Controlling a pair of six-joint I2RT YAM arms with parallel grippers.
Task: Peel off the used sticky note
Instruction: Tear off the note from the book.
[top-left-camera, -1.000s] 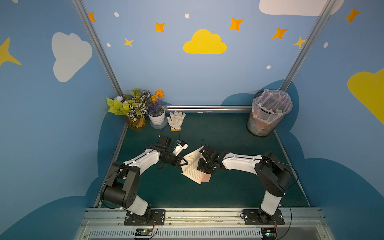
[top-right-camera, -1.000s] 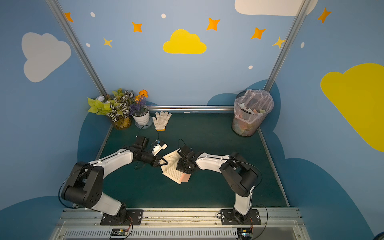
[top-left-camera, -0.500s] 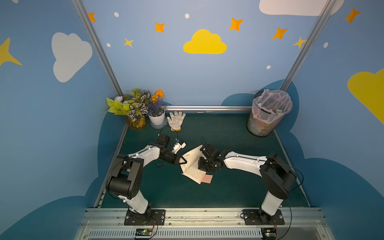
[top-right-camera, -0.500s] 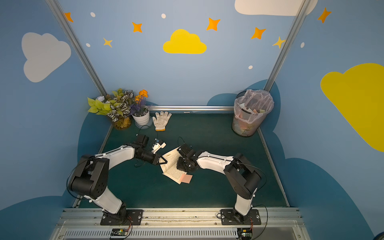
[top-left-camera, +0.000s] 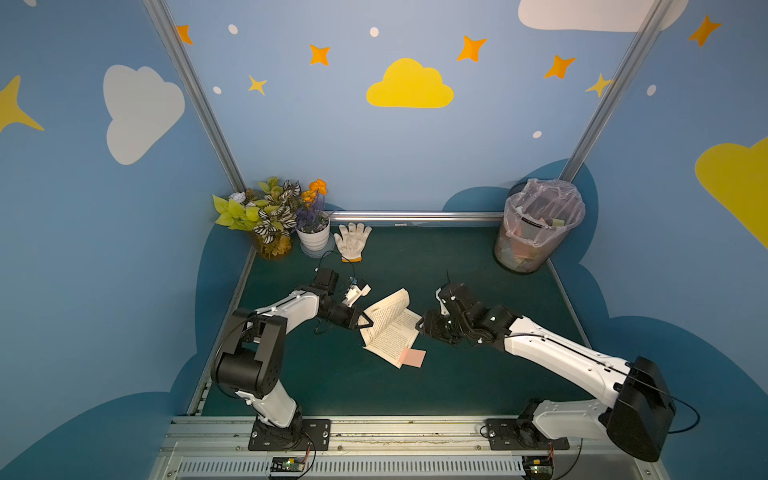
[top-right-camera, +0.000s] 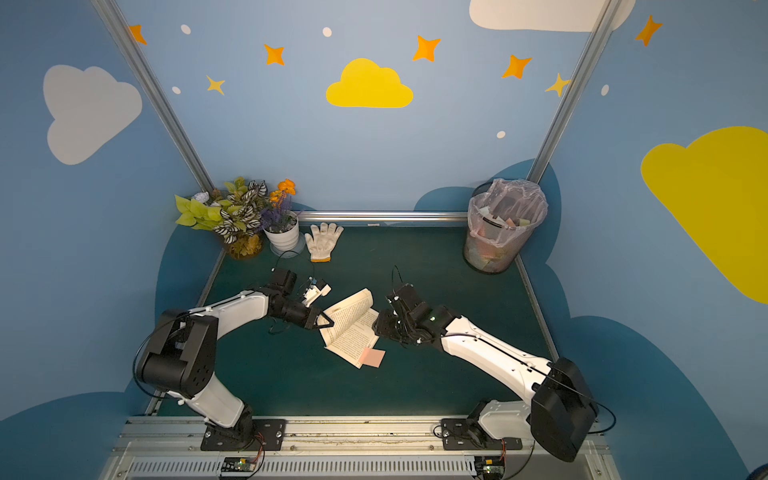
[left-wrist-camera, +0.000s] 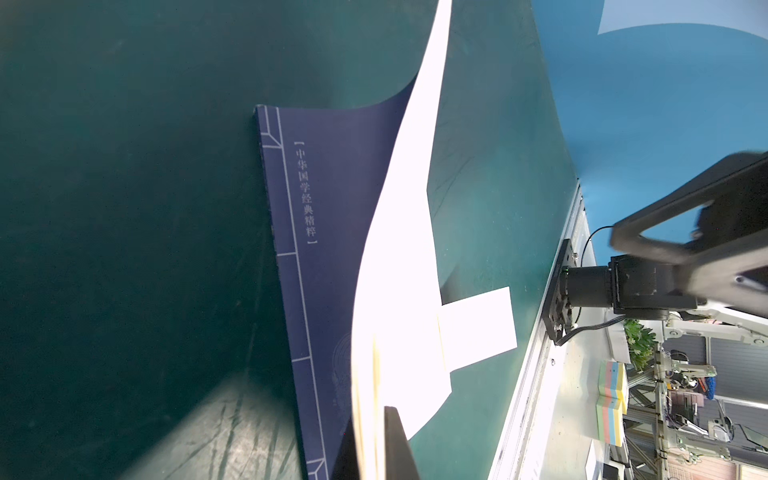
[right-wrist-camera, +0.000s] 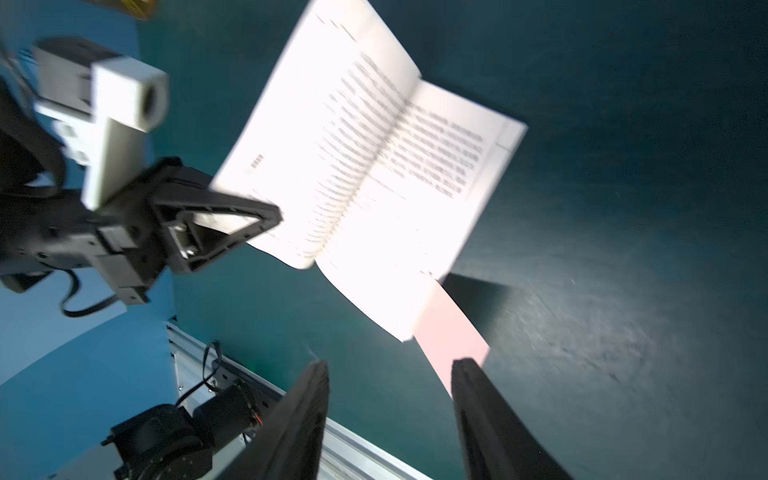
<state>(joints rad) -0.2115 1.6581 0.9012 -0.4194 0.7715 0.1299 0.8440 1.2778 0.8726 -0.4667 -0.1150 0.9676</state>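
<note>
r claw (right-wrist-camera: 388, 363) opened up beside pink note (right-wrist-camera: 451, 332)

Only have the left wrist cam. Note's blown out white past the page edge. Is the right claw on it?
Observer: No. The right claw is open with nothing between its jaws; the note lies by one finger.
Operator: Note colour?
Observer: Pink, sticking out past the near corner of the book.
Operator: Where's the right claw relative to the book?
Observer: In a top view the right claw sits beside the open page's outer edge, farther back than the note.
</note>
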